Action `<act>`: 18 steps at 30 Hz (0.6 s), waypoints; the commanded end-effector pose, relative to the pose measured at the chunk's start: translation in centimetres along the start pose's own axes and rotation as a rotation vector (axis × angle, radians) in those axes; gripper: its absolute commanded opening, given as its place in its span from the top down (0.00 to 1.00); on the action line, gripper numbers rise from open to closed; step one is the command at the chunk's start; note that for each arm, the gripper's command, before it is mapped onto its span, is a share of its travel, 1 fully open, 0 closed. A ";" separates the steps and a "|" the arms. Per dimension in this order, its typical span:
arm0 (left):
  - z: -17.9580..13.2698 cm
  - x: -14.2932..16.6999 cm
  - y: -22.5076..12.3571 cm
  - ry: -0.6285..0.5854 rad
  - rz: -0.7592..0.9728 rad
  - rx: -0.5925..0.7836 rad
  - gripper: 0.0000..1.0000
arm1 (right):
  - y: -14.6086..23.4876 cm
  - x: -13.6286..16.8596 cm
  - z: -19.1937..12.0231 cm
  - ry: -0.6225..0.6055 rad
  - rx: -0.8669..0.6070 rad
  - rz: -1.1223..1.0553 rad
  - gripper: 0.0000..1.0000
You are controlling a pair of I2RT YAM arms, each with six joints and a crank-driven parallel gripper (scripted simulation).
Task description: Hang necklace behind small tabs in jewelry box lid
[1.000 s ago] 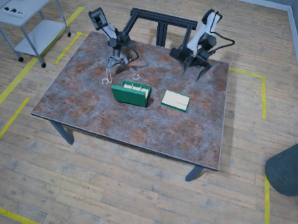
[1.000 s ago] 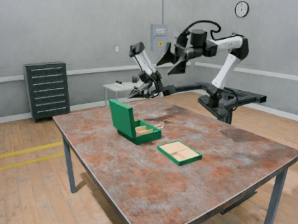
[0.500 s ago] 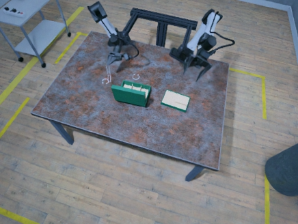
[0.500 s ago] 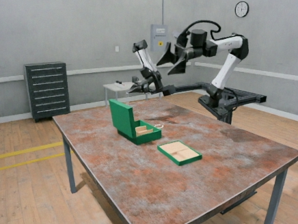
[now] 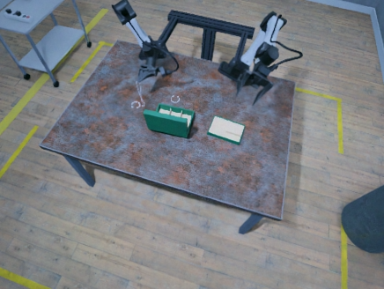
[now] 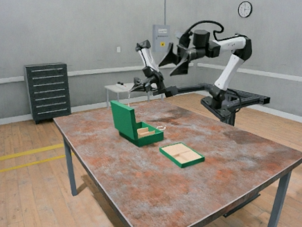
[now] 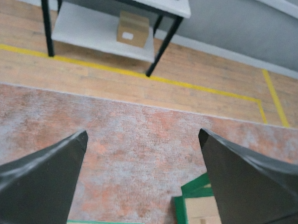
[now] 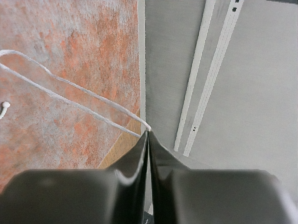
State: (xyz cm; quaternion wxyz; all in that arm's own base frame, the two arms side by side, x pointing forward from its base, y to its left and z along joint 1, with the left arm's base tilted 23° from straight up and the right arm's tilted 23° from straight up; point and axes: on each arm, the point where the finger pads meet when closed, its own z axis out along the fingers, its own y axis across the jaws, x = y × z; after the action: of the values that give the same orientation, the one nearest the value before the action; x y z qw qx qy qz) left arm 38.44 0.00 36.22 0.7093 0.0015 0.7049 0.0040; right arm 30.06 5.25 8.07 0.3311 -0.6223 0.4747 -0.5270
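Two strands of the necklace hang from the right end effector, whose tips are pinched together on the thin cord. Whether its lower end touches the counter cannot be told. That high grip probably serves to let the loop fall open, so it can straddle a tab. The green box stands with its lid raised, its inside turned toward the arms, which should give them access to the tabs. The necklace is outside it. A shallow tray lies apart from the box, likely out of the way. The left end effector is spread fully wide, holding nothing, perhaps kept back to leave room. Next, the cord needs carrying over; brushing the lid might tip the box.

The right claw has raised the necklace higher.
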 end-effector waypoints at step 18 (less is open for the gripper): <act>-0.3 -4.0 -0.4 -0.105 0.017 0.024 0.00 | -0.6 -0.6 0.1 -0.005 -0.011 -0.001 1.00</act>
State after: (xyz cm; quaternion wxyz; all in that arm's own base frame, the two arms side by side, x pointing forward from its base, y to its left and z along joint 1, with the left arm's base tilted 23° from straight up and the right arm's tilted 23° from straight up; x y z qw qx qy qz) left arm 38.44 0.00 36.22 0.7093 0.0015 0.7049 0.0040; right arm 30.05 5.32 8.01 0.3290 -0.6246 0.4744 -0.5259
